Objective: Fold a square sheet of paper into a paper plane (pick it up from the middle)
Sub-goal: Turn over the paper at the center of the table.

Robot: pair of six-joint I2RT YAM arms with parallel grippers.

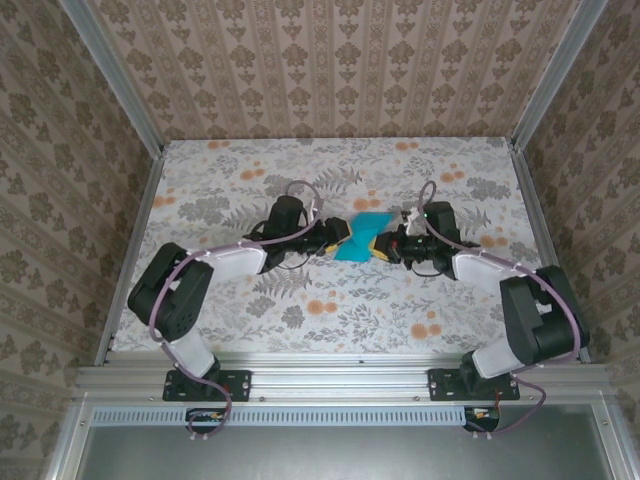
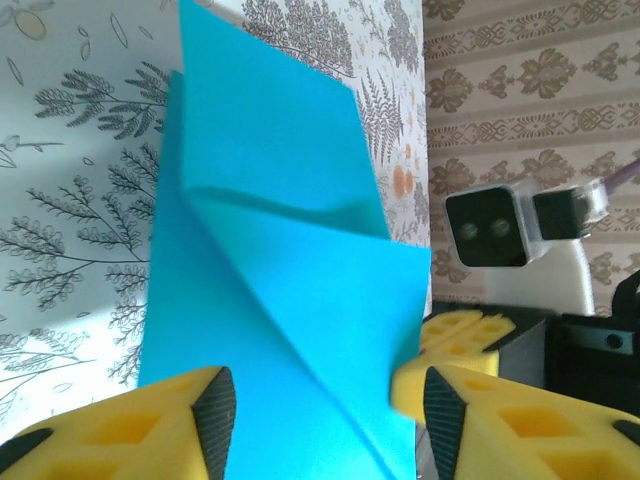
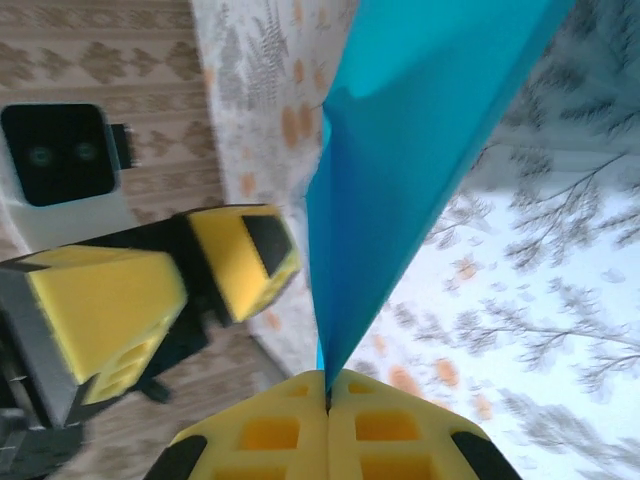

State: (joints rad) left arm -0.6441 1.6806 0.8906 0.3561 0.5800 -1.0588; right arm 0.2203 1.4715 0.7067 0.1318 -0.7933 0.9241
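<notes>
View from above of a table [image 1: 250, 320] covered in a pale floral cloth with grey leaves and orange blossoms. It is closed in on three sides by walls [image 1: 330, 60] papered in a beige damask pattern. A silver metal frame [image 1: 340, 380] runs along the near edge.

Two black and white robot arms are bolted to that frame. The left arm [image 1: 180, 290] and the right arm [image 1: 530, 310] both bend inward and meet over the middle of the table.

Between them is the sheet of paper [image 1: 358, 240], teal-blue and unmarked, raised off the cloth. It is partly folded, with diagonal creases and overlapping flaps, and the left wrist view shows the layers [image 2: 280, 280] standing up from the fingers.

The left gripper [image 1: 338, 235] sits at the paper's left side. In its own wrist view its yellow fingers [image 2: 325, 415] are spread apart with the paper passing between them. It cannot be told whether the black pads touch the sheet.

The right gripper [image 1: 385, 247] sits at the paper's right side. In its wrist view its two yellow fingers [image 3: 327, 400] are pressed together, pinching a pointed fold of the paper [image 3: 420, 130], which rises away from them.

Each wrist view also catches the opposite arm's small white camera [image 2: 490, 225] close by.
</notes>
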